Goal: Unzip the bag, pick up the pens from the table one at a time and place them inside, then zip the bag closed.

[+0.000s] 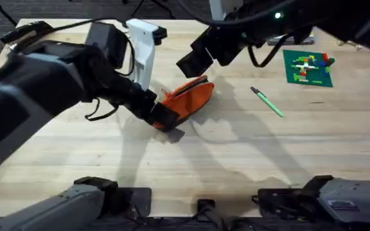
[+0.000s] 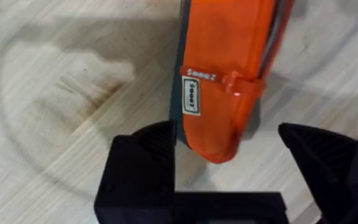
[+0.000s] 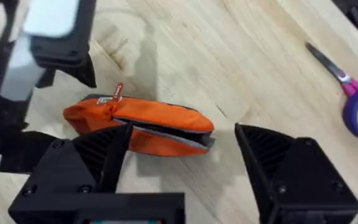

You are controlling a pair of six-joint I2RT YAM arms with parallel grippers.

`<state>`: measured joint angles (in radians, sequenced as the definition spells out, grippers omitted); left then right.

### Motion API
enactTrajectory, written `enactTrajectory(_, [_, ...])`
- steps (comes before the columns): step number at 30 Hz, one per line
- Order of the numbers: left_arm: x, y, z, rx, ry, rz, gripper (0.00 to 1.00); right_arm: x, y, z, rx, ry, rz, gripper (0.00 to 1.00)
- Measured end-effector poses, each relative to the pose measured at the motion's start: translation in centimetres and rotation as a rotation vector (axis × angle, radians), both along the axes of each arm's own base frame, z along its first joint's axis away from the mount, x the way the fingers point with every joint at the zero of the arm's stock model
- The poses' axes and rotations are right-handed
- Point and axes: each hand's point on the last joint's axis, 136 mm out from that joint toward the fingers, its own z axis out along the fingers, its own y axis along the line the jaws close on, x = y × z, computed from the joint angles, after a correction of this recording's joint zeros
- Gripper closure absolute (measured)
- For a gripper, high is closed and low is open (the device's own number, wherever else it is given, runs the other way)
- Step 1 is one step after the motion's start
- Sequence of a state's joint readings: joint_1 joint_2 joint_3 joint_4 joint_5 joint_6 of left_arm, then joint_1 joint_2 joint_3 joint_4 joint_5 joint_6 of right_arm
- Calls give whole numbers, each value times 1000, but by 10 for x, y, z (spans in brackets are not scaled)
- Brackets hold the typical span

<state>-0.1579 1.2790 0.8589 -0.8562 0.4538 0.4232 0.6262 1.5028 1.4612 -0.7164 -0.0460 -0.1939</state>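
Observation:
The orange bag [image 1: 191, 97] lies near the middle of the table [image 1: 249, 160]. In the right wrist view the bag [image 3: 154, 121] shows a grey slit along its zipper, with the small red pull [image 3: 115, 93] at one end. My left gripper [image 1: 164, 119] is down at the bag's near-left end. Its fingers stand open on either side of that end [image 2: 229, 158], one finger [image 2: 145, 158] close against the dark side of the bag [image 2: 229, 56]. My right gripper [image 1: 196, 59] hovers open above the far end [image 3: 185, 155], holding nothing. One green pen [image 1: 267, 102] lies right of the bag.
A green brick plate [image 1: 308, 68] with coloured bricks sits at the far right. Purple-handled scissors [image 3: 356, 99] lie on the wood beyond the bag. The left arm's white wrist part [image 1: 144, 46] stands behind the bag. There is bare wood in front of the bag.

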Motion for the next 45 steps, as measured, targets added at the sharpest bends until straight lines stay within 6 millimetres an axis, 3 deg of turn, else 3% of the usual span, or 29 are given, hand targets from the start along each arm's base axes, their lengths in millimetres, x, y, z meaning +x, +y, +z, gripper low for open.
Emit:
enactTrajectory(15, [-12,29,60,-9,-218,105,8,-3,-2,1,-142,-109,205,4])
enactTrajectory(23, [-13,34,59,24,-218,120,8,-2,-1,2,-342,-307,520,3])
enactTrajectory(37, [-13,36,58,35,-219,125,8,-12,11,2,-383,-358,629,5])
enactTrajectory(42, [-13,36,58,35,-219,125,8,-16,11,-1,-394,-349,648,378])
enactTrajectory(45, [-13,36,58,35,-219,125,8,-21,7,-6,-405,-318,657,715])
